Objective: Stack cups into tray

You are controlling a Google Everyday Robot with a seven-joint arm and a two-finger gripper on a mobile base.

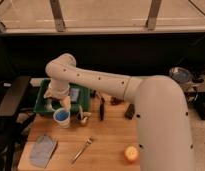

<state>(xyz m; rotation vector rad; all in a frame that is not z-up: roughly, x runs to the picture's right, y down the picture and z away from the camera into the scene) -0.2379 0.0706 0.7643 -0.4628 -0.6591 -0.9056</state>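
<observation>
The blue cup (61, 117) stands upright on the wooden table, just in front of the dark green tray (42, 101) at the back left. My gripper (60, 102) hangs at the tray's front edge, directly above the blue cup and close to it. A pale shape at the gripper (66, 104) may be the white cup, but I cannot tell this for sure. My white arm reaches in from the right and hides much of the tray's inside.
A grey-blue cloth (43, 149) lies at the front left, with a fork (81, 150) beside it. A yellow-orange fruit (130, 154) sits at the front. A black tool (101, 109), a dark block (130, 111) and a small white item (84, 119) lie mid-table. A black chair (11, 100) stands left.
</observation>
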